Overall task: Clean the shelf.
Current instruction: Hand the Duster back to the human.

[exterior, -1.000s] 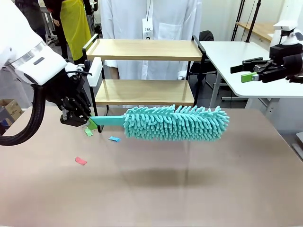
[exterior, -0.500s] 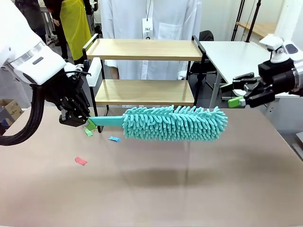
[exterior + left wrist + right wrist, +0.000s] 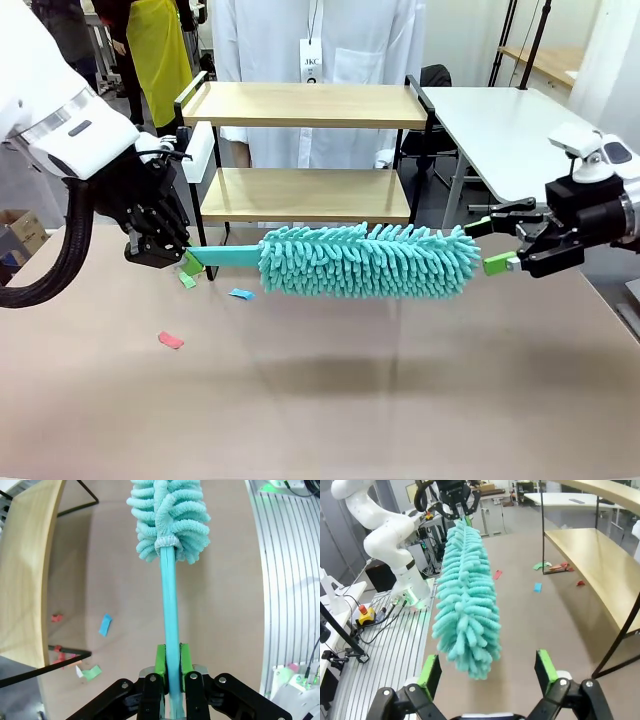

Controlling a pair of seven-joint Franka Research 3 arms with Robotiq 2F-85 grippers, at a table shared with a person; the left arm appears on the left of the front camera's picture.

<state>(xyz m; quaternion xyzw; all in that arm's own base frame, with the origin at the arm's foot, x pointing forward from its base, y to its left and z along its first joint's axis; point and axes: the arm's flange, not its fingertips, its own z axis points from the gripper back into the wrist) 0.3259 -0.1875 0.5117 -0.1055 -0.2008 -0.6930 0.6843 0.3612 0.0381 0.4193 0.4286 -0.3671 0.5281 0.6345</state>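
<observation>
The shelf [image 3: 305, 105] stands at the table's far edge, two light wooden boards on a black frame; its boards [image 3: 592, 560] run along the right of the right wrist view. My left gripper [image 3: 172, 258] is shut on the teal handle [image 3: 170, 630] of a fluffy teal duster [image 3: 365, 260], held level above the table. My right gripper [image 3: 490, 245] is open, its green pads either side of the duster's tip [image 3: 467, 650], not touching it.
Small paper scraps lie on the brown table: red [image 3: 171, 340], blue [image 3: 240, 294] and green [image 3: 187, 280], more by the shelf's foot [image 3: 555, 566]. A person in a white coat [image 3: 320, 45] stands behind the shelf. A white table [image 3: 500, 120] sits at the back right.
My right gripper has come down and leftward from above the white table to the duster's free tip. The left gripper and duster have barely moved.
</observation>
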